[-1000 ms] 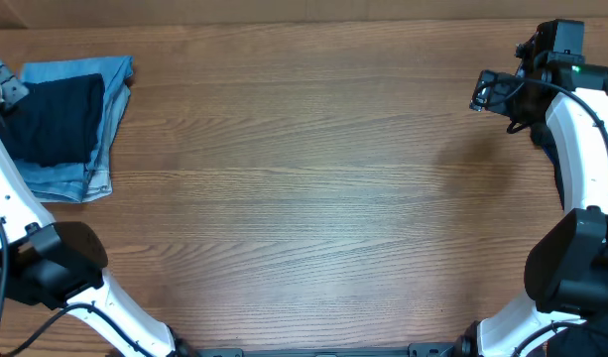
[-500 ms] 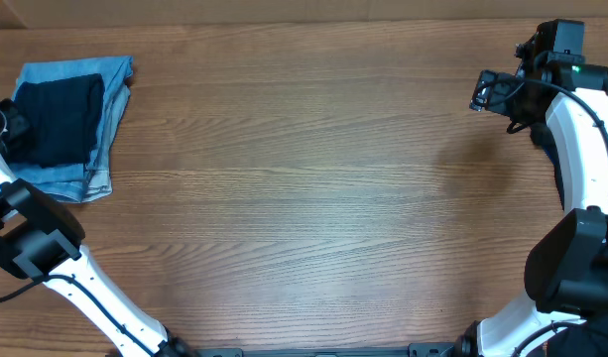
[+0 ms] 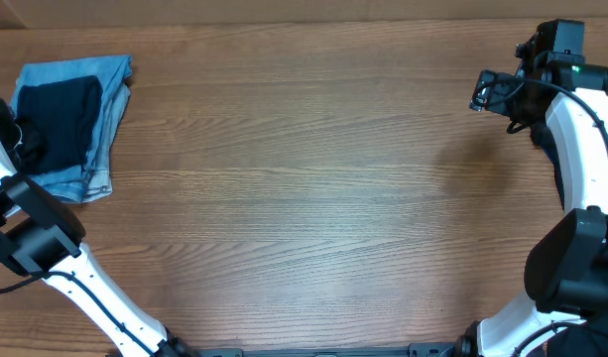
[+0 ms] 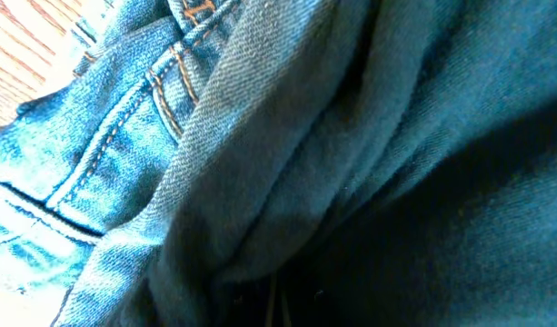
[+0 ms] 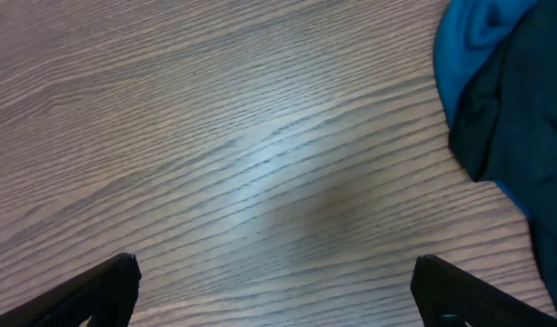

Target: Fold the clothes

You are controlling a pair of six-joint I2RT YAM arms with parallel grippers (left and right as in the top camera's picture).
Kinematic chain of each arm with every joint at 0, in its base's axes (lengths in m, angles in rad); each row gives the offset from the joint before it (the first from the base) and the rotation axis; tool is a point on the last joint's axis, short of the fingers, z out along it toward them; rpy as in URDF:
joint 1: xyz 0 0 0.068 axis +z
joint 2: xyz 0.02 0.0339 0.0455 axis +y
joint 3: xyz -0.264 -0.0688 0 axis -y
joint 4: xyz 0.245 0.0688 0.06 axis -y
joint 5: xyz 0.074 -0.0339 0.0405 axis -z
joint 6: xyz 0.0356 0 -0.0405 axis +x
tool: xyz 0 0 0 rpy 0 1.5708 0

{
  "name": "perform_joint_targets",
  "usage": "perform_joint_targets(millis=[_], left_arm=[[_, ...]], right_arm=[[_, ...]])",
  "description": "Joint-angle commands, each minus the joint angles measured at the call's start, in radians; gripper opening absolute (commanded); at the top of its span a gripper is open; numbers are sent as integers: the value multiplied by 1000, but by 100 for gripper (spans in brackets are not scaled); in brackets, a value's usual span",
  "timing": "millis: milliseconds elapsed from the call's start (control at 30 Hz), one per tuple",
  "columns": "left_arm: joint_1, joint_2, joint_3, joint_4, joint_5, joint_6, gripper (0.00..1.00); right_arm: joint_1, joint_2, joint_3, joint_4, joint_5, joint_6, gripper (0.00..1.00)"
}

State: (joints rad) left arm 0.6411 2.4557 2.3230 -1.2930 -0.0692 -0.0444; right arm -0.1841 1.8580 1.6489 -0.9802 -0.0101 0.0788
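A folded pair of light blue jeans (image 3: pixel 103 127) lies at the table's far left, with a folded dark navy garment (image 3: pixel 63 117) on top. The left wrist view is filled by the denim (image 4: pixel 124 136) and the dark fabric (image 4: pixel 442 182) from very close. My left gripper (image 3: pixel 24 139) sits at the pile's left edge and its fingers do not show. My right gripper (image 3: pixel 492 91) (image 5: pixel 273 277) hangs open and empty over bare wood at the far right. A bright blue and dark cloth (image 5: pixel 501 91) lies at the right edge of the right wrist view.
The wooden table (image 3: pixel 304 198) stretches between the two arms. The right arm's white links (image 3: pixel 581 149) run down the right side, the left arm's (image 3: pixel 46 248) down the left side.
My left arm has come down to the pile and its wrist has slid down along the pile's left side, uncovering more of the navy garment. The right arm has not moved.
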Motion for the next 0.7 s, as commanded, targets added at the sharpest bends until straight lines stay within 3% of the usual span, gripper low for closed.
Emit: perform_joint_targets(millis=[0,100,133,167,200,333,667], left_arm=[[-32,-110,109,-37,39,-27,4],[-71,-268,227,-66,130,-58,14],[-83,-309,234,-63,159,-58,39],[-110,-373,234,-56,194,-65,88],[-130,-410,234,-55,197,-68,100],[-187,-484,234,-57,197,-68,100],[-193,-481,232,-58,196,-68,100]], right_arm=[[-2,0,0,6,10,8,100],[-2,0,0,6,10,8,100],[-2,0,0,6,10,8,100],[-2,0,0,6,10,8,100],[-2,0,0,6,10,8,100],[-2,0,0,6,10,8,100],[-2,0,0,6,10,8,100]])
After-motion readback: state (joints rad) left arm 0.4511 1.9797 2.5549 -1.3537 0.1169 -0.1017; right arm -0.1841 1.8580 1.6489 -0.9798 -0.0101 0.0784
